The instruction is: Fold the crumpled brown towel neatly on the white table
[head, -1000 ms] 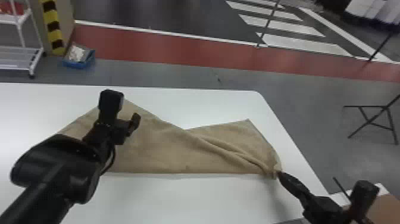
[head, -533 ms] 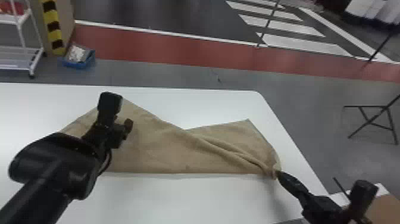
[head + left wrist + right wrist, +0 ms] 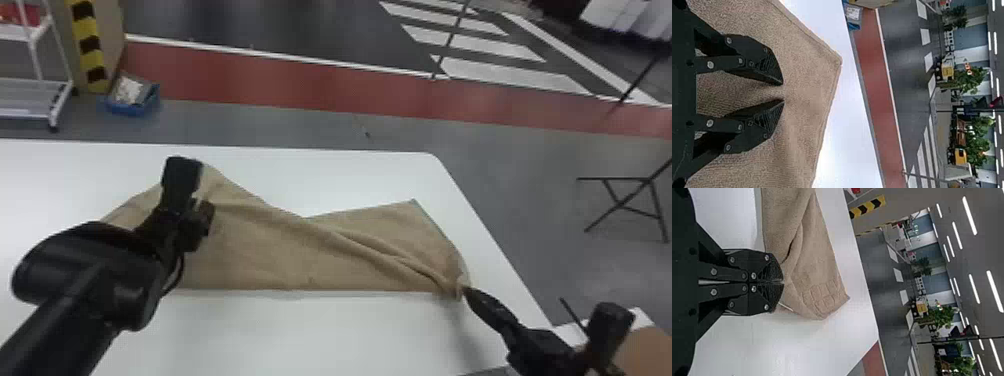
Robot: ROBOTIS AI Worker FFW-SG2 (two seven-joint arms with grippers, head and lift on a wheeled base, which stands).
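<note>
My left pincer [image 3: 204, 215]: narrowly parted, over the towel [image 3: 280, 250]
My right pincer [image 3: 466, 291]: holding its bunched end
Desk [image 3: 320, 340]: under towel

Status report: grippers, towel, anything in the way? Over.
Left gripper open over the towel's left part. Right gripper shut on its near right corner. Cloth creased, not neatly folded. Left arm hides some of it in head view.

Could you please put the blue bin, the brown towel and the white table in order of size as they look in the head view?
1. White table, by far the largest
2. Brown towel, spread across part of the table
3. Blue bin, smallest, on the floor beyond the table
</note>
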